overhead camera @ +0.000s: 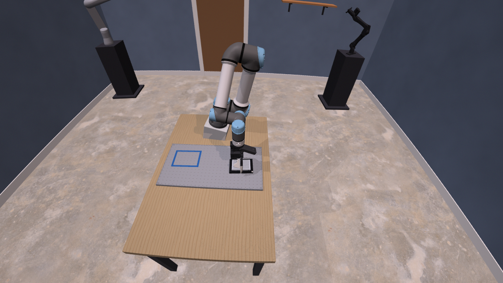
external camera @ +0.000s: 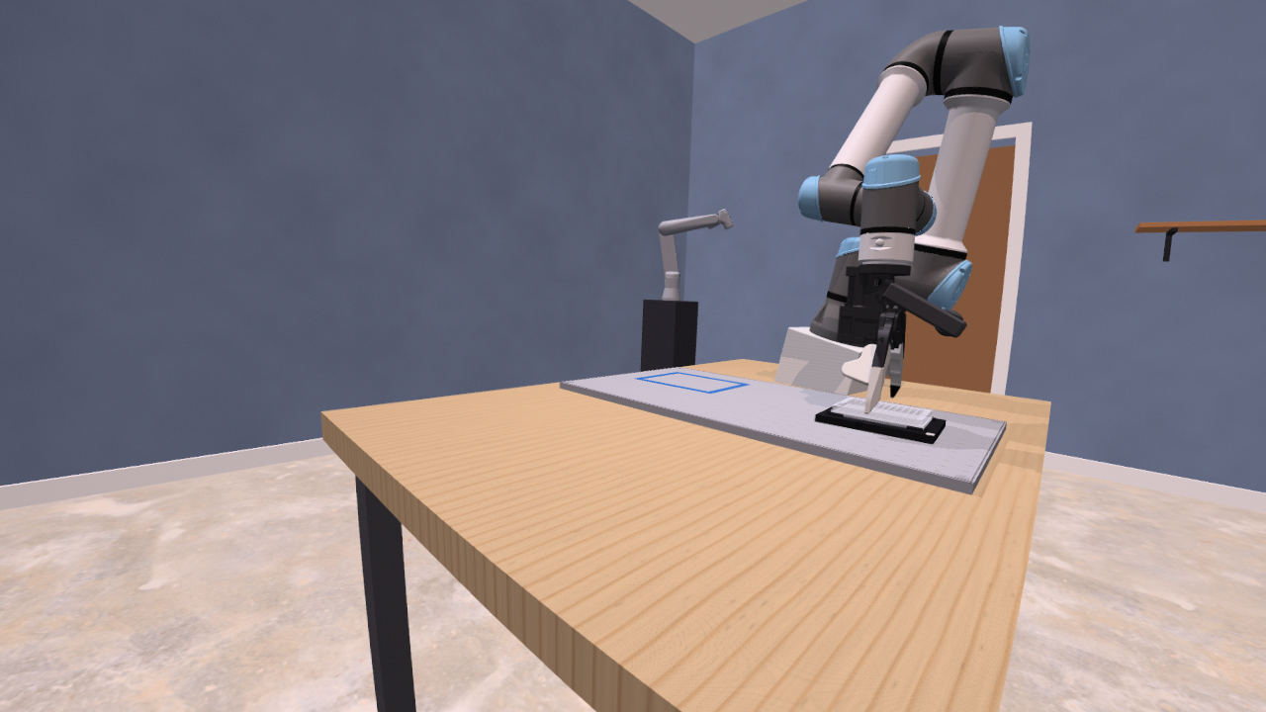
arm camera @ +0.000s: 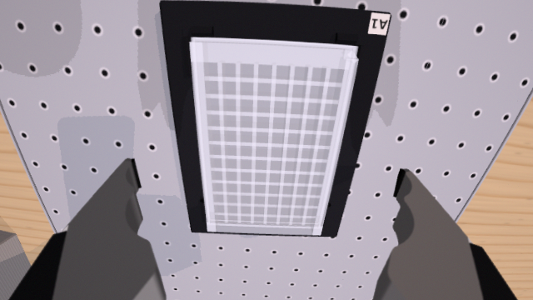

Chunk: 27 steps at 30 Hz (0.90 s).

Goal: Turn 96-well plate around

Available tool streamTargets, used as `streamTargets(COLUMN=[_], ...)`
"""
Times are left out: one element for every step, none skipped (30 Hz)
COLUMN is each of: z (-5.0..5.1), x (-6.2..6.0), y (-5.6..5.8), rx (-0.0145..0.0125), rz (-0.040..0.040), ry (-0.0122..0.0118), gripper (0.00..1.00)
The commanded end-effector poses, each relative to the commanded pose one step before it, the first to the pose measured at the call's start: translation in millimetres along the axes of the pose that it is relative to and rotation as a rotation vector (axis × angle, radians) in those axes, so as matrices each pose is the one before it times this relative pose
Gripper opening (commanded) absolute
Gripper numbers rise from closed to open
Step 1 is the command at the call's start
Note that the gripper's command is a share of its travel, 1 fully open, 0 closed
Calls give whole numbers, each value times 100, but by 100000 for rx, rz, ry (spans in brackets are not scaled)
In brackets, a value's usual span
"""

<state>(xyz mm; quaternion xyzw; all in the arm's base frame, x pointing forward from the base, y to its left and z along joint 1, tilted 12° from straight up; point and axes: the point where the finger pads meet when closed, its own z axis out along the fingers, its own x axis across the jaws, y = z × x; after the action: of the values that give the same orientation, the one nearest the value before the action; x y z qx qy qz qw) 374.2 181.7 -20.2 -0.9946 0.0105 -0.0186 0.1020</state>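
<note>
The clear 96-well plate (arm camera: 272, 133) lies inside the black plate nest N1 (arm camera: 271, 25) on the grey perforated board. Its cut-off corner (arm camera: 351, 53) is at the nest corner with the A1 label (arm camera: 380, 24). My gripper (arm camera: 268, 166) is open wide above the plate's near end. Its fingers stand well clear of the plate's two long sides and touch nothing. In the top and exterior views the gripper (overhead camera: 240, 165) (external camera: 883, 400) points straight down over the plate (overhead camera: 243, 164) (external camera: 887, 410), with the fingertips close above it.
A blue square outline (overhead camera: 186, 158) is marked at the left end of the perforated board (overhead camera: 211, 168). The arm's white base block (overhead camera: 215, 131) stands behind the board. The table's right edge is close beside the nest.
</note>
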Motion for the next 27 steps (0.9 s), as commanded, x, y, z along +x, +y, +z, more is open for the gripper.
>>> streamTargets(z=[-29,0,0,0,0,0,0,0,-259,-266,0,0,-267,-266,-266,-266,-267,-267,-267,-267,-267,-267,-267,0,0,0,0], x=[39,0,0,0,0,0,0,0,1,0,0,0,0,0,0,0,0,0,0,0,0,0,0,0,0,0,0], y=[-4,0,0,0,0,0,0,0,-1,0,0,0,0,0,0,0,0,0,0,0,0,0,0,0,0,0,0], rx=[6,0,0,0,0,0,0,0,0,0,0,0,0,0,0,0,0,0,0,0,0,0,0,0,0,0,0], rz=[-14,0,0,0,0,0,0,0,0,0,0,0,0,0,0,0,0,0,0,0,0,0,0,0,0,0,0], ry=[108,0,0,0,0,0,0,0,2,0,0,0,0,0,0,0,0,0,0,0,0,0,0,0,0,0,0], gripper=[100,100,100,100,100,100,100,100,100,100,100,100,100,100,100,100,100,100,100,100,100,100,100,100,100,100,100])
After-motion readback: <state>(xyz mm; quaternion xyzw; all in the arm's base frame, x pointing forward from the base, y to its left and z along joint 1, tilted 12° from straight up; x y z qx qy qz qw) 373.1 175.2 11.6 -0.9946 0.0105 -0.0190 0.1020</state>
